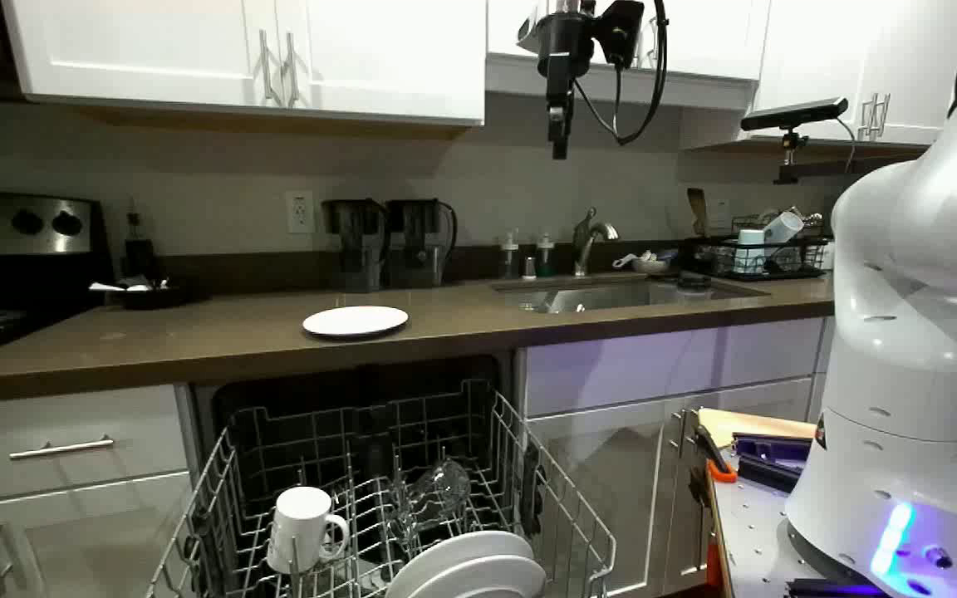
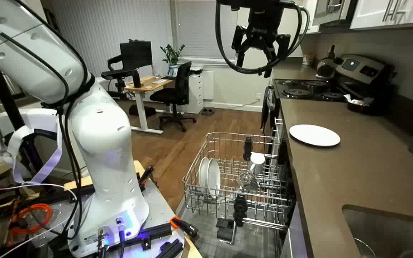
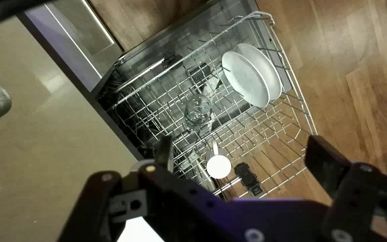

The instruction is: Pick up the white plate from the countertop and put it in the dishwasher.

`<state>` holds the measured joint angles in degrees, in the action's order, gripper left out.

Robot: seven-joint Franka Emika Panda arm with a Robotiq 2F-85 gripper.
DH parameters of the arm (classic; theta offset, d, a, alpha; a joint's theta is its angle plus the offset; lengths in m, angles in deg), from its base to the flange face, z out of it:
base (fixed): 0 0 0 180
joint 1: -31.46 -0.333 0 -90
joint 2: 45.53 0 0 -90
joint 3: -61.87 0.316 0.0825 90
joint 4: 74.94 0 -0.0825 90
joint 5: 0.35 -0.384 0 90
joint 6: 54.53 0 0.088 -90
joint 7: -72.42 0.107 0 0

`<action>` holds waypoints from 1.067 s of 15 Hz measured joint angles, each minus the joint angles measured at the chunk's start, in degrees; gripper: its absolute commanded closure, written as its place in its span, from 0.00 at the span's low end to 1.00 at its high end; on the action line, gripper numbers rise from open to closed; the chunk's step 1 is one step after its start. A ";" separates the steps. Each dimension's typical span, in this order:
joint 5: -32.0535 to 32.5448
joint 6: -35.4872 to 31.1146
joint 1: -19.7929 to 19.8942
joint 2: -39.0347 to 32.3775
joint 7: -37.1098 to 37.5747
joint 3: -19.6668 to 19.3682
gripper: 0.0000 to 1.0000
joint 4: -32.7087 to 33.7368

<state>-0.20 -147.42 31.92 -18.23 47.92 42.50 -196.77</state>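
Your pincer (image 2: 254,67) spread wide, nothing in it! White plate (image 2: 314,135) on surface (image 2: 353,172), below pincer, off to side. Task looks unstarted: grasp, lift, loading into dishwasher (image 2: 255,239) beneath, all ahead.

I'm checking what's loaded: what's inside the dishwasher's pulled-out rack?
Inside the rack are an upside-down white mug, clear glassware and two white plates on edge. The mug's interior is hidden, as is part of one plate, behind the other.

Bare countertop (image 2: 368,168) ringed the white plate (image 1: 355,321); two pitchers (image 1: 414,241) stood behind it. The pulled-out dishwasher rack (image 3: 247,127) offered room between the mug (image 3: 218,165) and two plates (image 3: 245,79), though a glass (image 3: 198,111) blocked one side of that gap.
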 measured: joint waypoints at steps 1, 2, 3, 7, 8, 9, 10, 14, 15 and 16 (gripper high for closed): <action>0.00 0.00 0.00 0.00 0.00 0.00 0.00 0.00; 0.00 0.00 0.00 0.00 0.00 0.00 0.00 0.00; 0.00 0.00 0.00 0.00 0.00 0.00 0.00 0.00; 0.00 0.00 0.00 0.00 0.00 0.00 0.00 0.00; 0.00 0.00 0.00 0.00 0.00 0.00 0.00 0.00; 0.00 0.00 0.00 0.00 0.00 0.00 0.00 0.00; 0.00 0.00 0.06 0.00 0.00 0.07 0.00 0.00; 0.00 -0.77 0.08 -0.89 0.00 0.96 0.00 -1.07; 0.02 -1.48 0.08 -1.31 0.00 1.38 0.00 -1.63; 0.03 -2.22 0.08 -1.64 0.00 1.83 0.00 -2.23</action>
<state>-0.17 -149.64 32.01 -19.87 47.92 44.33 -199.00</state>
